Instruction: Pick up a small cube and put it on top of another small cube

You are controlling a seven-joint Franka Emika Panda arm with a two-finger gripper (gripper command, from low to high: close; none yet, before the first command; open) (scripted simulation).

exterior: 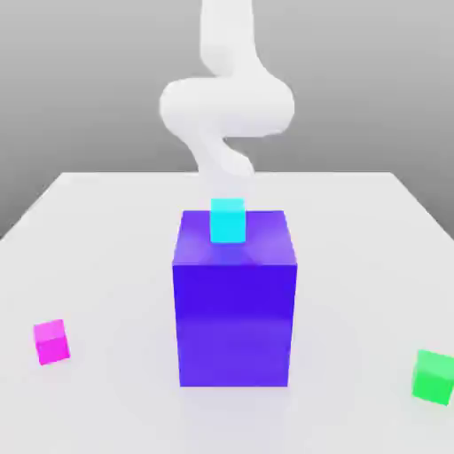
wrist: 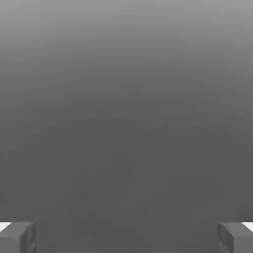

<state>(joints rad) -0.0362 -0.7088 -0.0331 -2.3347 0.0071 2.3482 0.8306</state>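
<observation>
Exterior view had your small magenta cube (exterior: 51, 342) sitting on the table (exterior: 115, 239) toward the left, well apart from the big blue block (exterior: 234, 324) with the cyan cube (exterior: 228, 221) on it. It looked light, stiff and hard to break, maybe a bit slick, so you'd have wanted two opposite side faces, squared up since it sat turned. Your gripper (wrist: 126, 238) was spread wide, nothing between the fingers. The green cube (exterior: 434, 378) was off right.

Arm: a shiny white robot arm (exterior: 227, 106), smooth all over, with round, fat bends like balloons.
Fingers: two dark gray, blocky fingers (wrist: 231, 238) with straight edges and little dents on the inner sides.
</observation>
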